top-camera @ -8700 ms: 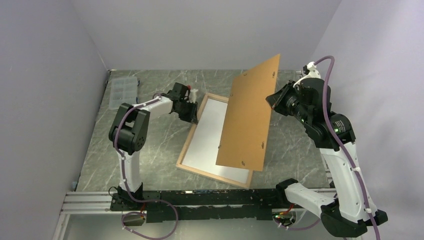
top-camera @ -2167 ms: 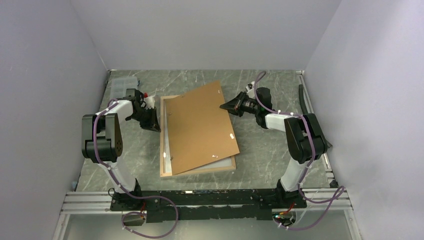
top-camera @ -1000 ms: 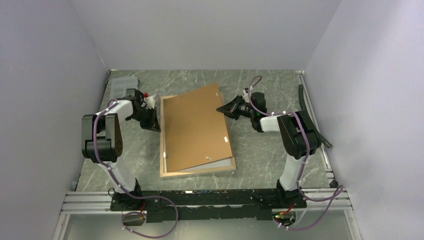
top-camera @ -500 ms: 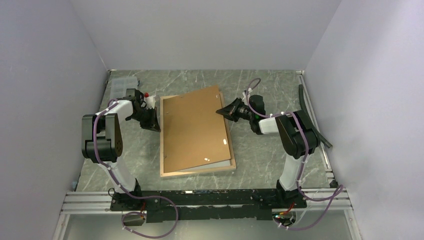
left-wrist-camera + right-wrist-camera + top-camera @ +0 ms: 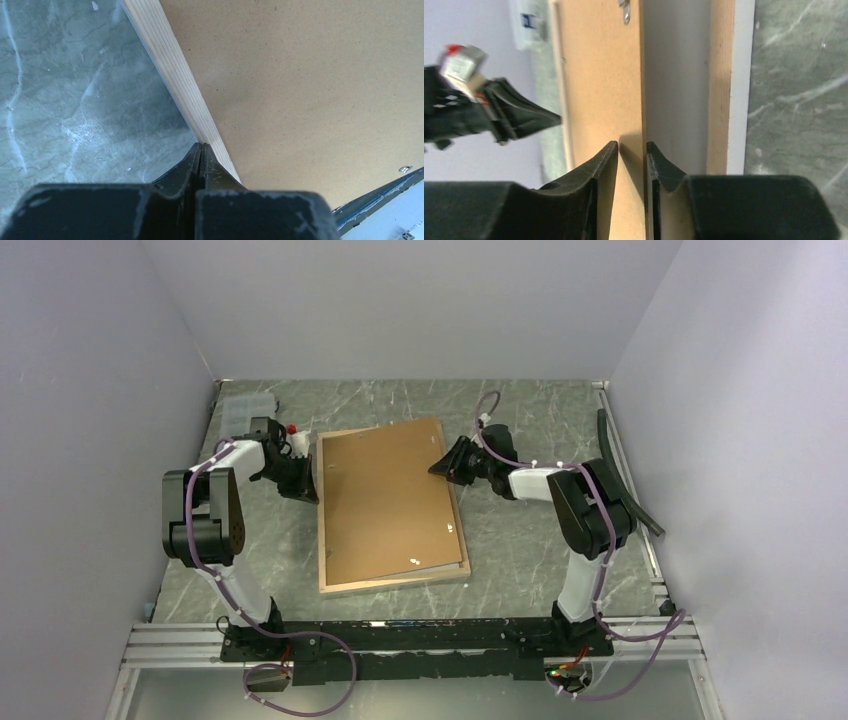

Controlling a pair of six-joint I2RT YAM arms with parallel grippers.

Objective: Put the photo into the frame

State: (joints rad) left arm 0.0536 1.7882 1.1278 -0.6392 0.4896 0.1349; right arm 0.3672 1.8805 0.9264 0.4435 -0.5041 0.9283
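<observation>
Likely light and floppy, best pinched gently at an edge, the photo [image 5: 676, 75] lies white back up inside the frame [image 5: 322, 540] under the backing board [image 5: 390, 500]; the left gripper [image 5: 201, 146], closed empty, touches the frame's rail, and the right gripper [image 5: 631, 147], fingers parted, straddles the board's edge.

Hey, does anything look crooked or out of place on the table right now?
Yes. The brown backing board sits slightly askew on the frame: a pale strip shows between the board's right edge and the frame's wooden rail, so the board isn't seated squarely inside it.
</observation>
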